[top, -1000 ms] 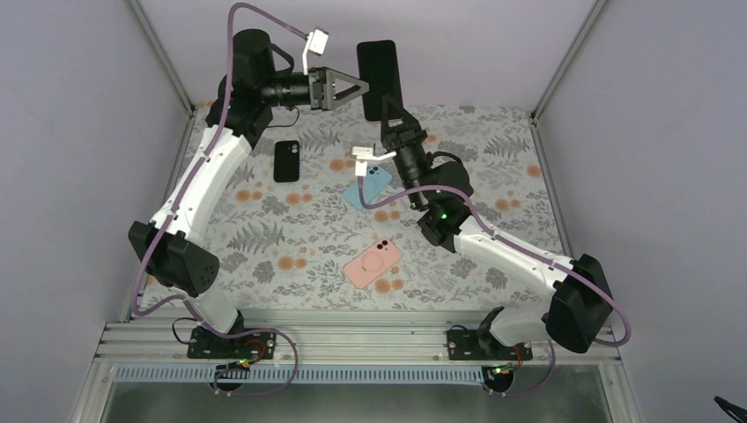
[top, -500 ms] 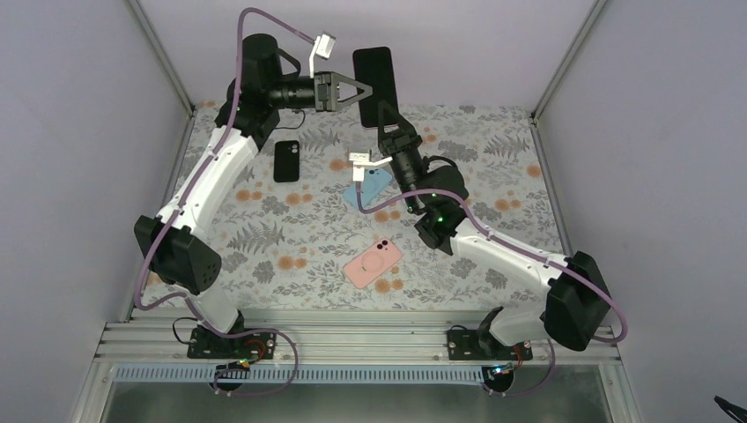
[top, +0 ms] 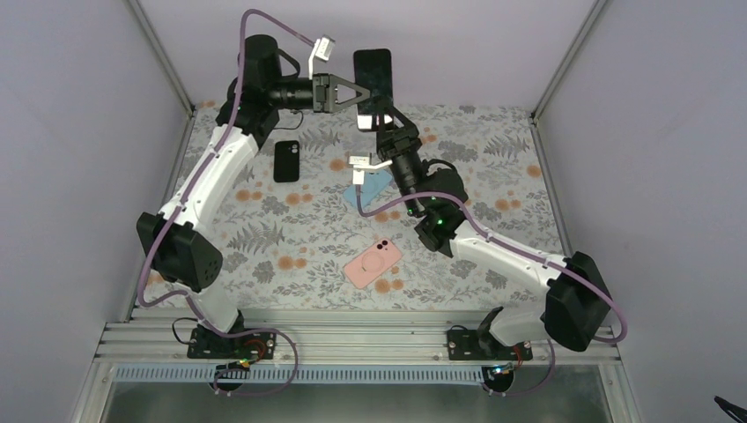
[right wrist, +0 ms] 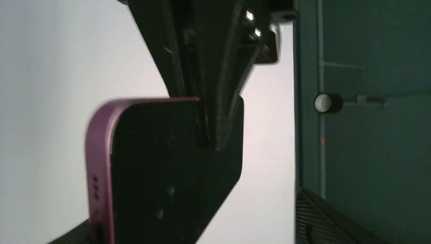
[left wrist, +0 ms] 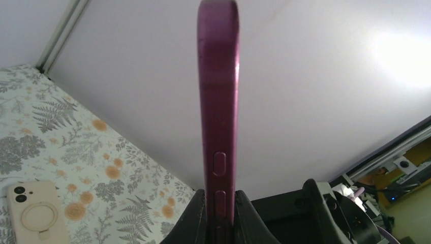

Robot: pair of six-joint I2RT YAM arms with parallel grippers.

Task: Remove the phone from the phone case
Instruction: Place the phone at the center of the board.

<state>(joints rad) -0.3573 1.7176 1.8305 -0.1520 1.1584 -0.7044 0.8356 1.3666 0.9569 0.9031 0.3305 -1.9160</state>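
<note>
**Handset held high.** Your left gripper (top: 361, 91) is clenched on a dark-faced magenta-edged phone (top: 373, 75), holding it aloft at the table's 12 o'clock, above the far edge of the floral-print tablecloth (top: 291, 233). The gripper reaches in from 9 o'clock and pinches the handset through its thickness, about midway along.

In the overhead view the phone's long axis runs 12 to 6. One short end points to 12 against the back wall, and the other points to 6, just above your right gripper (top: 388, 121). The dark flat face is turned to the camera.

Your left wrist camera sees the phone (left wrist: 218, 91) edge-on, rising from 6 to 12 out of the closed fingers (left wrist: 201, 221). Two side buttons (left wrist: 219, 163) show on the narrow magenta edge. You cannot tell whether that magenta band is case or phone body.

In the right wrist view the left arm's fingers (right wrist: 213, 76) come down from 12 onto the dark face (right wrist: 152, 178). Your right gripper's own jaws stand parted, gripping nothing.

On the cloth lie a black rectangular handset (top: 285, 160) at 10 o'clock and a light-blue one (top: 377, 182) near the centre, partly under the right arm. A pink one with a round ring on its back (top: 373, 264) lies at 6 o'clock.
</note>
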